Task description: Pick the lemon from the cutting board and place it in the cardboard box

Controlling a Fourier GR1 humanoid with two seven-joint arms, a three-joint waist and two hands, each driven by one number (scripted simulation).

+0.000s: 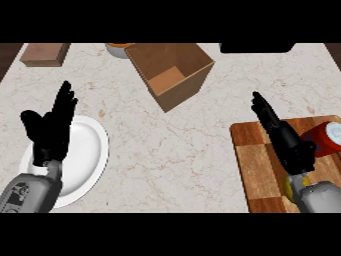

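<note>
Right hand (pixel 285 136) fingers straight above cutting board (pixel 258 165), holding nothing, left hand (pixel 49 129) open

A: Where is the lemon (pixel 287 184)?
B: On the checkered wooden cutting board (pixel 258 165) at the counter's right; only a yellow sliver shows, the rest hidden.
A: And the cardboard box (pixel 174 72)?
B: Open, brown, turned at an angle, near the counter's far edge, well apart from the board.
</note>
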